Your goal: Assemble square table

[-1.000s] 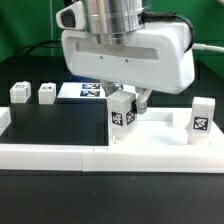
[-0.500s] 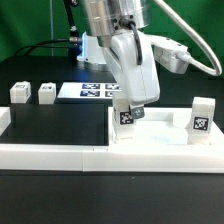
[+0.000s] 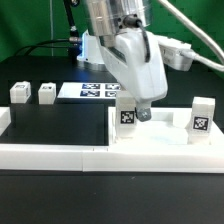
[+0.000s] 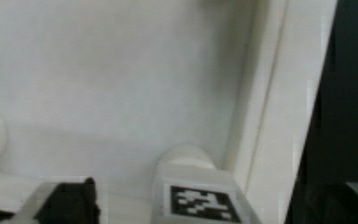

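Observation:
The white square tabletop (image 3: 160,138) lies at the exterior view's right, inside the rail. One tagged leg (image 3: 127,115) stands upright at its left corner and another leg (image 3: 201,117) at its right corner. Two more small legs (image 3: 18,93) (image 3: 46,93) stand on the black table at the left. My gripper (image 3: 135,114) hangs over the left-corner leg with its fingers either side of it. In the wrist view the leg (image 4: 202,195) stands between the fingers (image 4: 69,200) with a white gap showing, beside the tabletop's rim (image 4: 274,100). The jaws look open.
A long low white border rail (image 3: 50,155) runs along the front. The marker board (image 3: 90,91) lies flat behind the gripper. Cables and the arm's base stand at the back.
The hand has turned partway from broadside towards edge-on over the leg, then shifted slightly right. The leg still stands upright.

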Robot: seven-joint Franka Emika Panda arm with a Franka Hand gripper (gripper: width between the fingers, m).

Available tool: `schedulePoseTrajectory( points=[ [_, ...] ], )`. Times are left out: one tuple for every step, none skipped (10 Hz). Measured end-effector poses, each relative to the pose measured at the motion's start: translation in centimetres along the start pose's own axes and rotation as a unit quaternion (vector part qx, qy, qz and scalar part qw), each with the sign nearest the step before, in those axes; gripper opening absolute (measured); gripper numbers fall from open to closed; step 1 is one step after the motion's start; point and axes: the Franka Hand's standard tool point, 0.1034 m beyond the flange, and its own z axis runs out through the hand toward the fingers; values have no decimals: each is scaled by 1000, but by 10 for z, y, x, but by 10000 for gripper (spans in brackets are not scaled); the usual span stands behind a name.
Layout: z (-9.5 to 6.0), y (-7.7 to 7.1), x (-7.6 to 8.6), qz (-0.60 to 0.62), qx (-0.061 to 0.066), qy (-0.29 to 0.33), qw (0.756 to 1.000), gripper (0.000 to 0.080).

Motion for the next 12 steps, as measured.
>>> schedulePoseTrajectory(
  points=[
    [-4,-2,1,-88,2,5,996,637],
    [-3,-1,2,-126,2,7,992,646],
    [-3,0,1,-155,1,6,988,646],
    [-3,0,1,-181,1,6,984,648],
    [-3,0,2,-220,1,7,975,648],
    [-3,0,2,-269,0,7,963,648],
    [-6,-2,7,-380,-13,16,925,648],
    [-10,-7,6,-460,-24,27,887,648],
    [-10,-11,4,-518,-24,32,855,648],
    [-9,-9,5,-514,-23,30,857,648],
    [-9,-9,6,-512,-23,30,858,648],
    [-9,-9,5,-503,-23,30,864,523]
  ],
)
